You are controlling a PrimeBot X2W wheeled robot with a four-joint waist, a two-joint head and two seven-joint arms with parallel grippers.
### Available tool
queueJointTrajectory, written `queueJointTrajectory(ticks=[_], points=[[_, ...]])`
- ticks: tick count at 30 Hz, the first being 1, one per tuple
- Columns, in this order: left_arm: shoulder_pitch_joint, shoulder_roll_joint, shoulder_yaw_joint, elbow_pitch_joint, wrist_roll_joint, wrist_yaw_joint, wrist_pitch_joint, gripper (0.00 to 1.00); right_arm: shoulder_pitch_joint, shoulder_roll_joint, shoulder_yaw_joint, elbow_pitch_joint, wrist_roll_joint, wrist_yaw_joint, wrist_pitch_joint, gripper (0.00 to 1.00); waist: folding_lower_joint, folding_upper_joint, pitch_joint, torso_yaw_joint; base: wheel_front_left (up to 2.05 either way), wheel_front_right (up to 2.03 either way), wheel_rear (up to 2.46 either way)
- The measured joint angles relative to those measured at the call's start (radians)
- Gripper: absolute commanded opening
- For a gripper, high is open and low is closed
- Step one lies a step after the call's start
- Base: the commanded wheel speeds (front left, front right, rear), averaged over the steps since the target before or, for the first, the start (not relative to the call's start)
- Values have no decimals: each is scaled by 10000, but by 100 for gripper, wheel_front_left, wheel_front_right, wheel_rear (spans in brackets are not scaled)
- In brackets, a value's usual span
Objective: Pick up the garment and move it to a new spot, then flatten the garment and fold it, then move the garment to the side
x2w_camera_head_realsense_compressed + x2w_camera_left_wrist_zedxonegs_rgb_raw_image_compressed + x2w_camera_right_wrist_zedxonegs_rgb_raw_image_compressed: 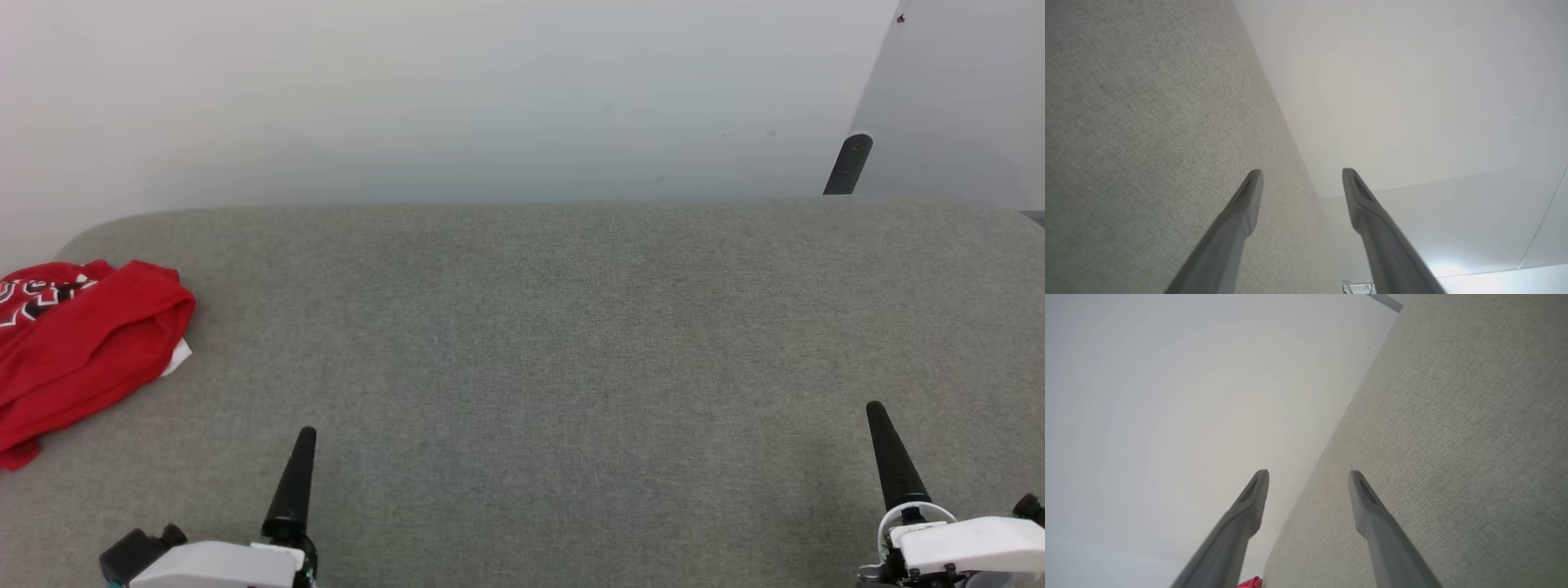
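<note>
Left gripper spread, empty; garment red, bunched, black-white lettering showing.

The tabletop is covered in grey woven cloth, matt, with a fine, slightly rough grain. At its left edge the shirt is soft red cloth, matt and creased, with a corner of white cloth showing beneath it. The left pincer and the right pincer have fingers that look like smooth, dark, matt plastic. The left wrist casing and the right wrist casing are smooth white plastic with a faint sheen. The wall looks smooth and matt.
</note>
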Motion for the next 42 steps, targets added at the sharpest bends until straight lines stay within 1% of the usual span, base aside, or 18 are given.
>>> queueJointTrajectory(ticks=[6, 13, 20, 29, 35, 42], points=[[33, 236, -278, -96, 1106, 176, -334, 100, 0, 0, 10, -104, -1574, 0, -221, 100, 0, 0, 2, -5, 0, 0, 0], [25, 589, -569, -174, 2715, 418, -642, 100, 0, 115, -52, -219, -3333, 0, -418, 100, 1, 0, 7, -2, 0, 0, 0], [18, 704, -721, -353, 4219, 522, -876, 100, 0, 167, -176, -349, -4897, 0, -441, 100, 0, 0, -5, -5, 0, 0, 0], [21, 782, -702, -575, 6009, 504, -1143, 100, 5, 213, -339, -518, -6404, 0, -548, 100, 0, 0, -56, 1, 0, 0, 0], [46, 794, -627, -754, 7083, 397, -1312, 100, 28, 232, -497, -610, -7342, 0, -552, 100, 0, 1, -106, 10, 0, 0, 0], [122, 813, -566, -1018, 8339, 341, -1475, 100, 38, 236, -587, -719, -8169, 0, -564, 100, 0, 0, -154, 19, 0, 0, 0]])
